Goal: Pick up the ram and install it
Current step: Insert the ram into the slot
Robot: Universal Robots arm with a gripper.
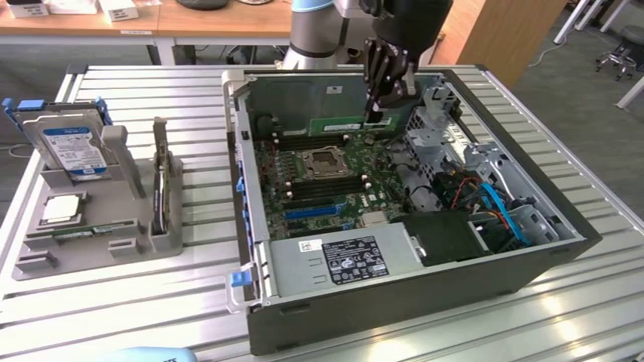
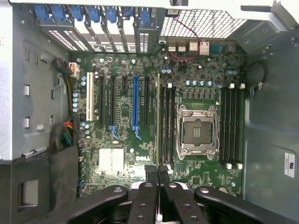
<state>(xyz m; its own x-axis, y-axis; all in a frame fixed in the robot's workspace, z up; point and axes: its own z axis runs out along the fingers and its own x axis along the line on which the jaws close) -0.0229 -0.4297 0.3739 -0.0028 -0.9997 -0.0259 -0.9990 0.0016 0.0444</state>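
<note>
Pincer (image 1: 375, 113) clamped tight on the long thin green circuit-board ram stick (image 1: 342, 125), held edge-down inside the open grey metal computer case (image 1: 403, 302), long axis parallel to the black memory slots (image 2: 167, 126) beside the silver processor socket (image 2: 197, 131), apparently not yet seated.

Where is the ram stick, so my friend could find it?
Look inside the big open computer case on the metal table. Above its green board, the black hand pinches the ram, a long thin green stick; nothing else is held.
</note>
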